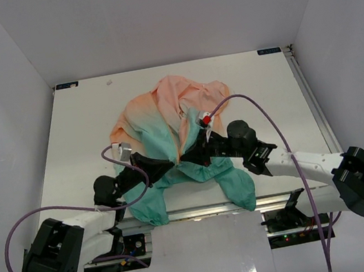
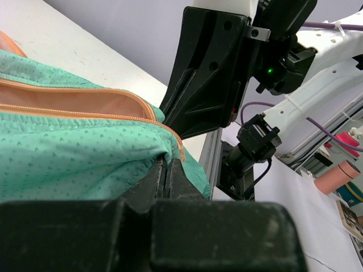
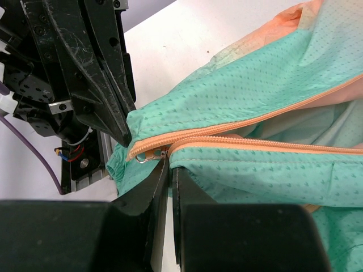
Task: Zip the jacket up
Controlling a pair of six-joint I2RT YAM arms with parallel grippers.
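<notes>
The white worktop (image 1: 84,138) carries a crumpled jacket (image 1: 165,121) lying around its middle. The peach part points toward 12 o'clock and the teal part toward 6 o'clock. Two teal ends reach the near edge, at about 7 and 5 o'clock.

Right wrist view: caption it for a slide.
Right gripper and left gripper pinch the jacket at the foot of its open orange zipper.

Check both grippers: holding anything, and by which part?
Both are shut on the jacket. The left gripper pinches the teal fabric at the zipper's bottom end; the right gripper pinches the edge just beside the zipper pull.
</notes>
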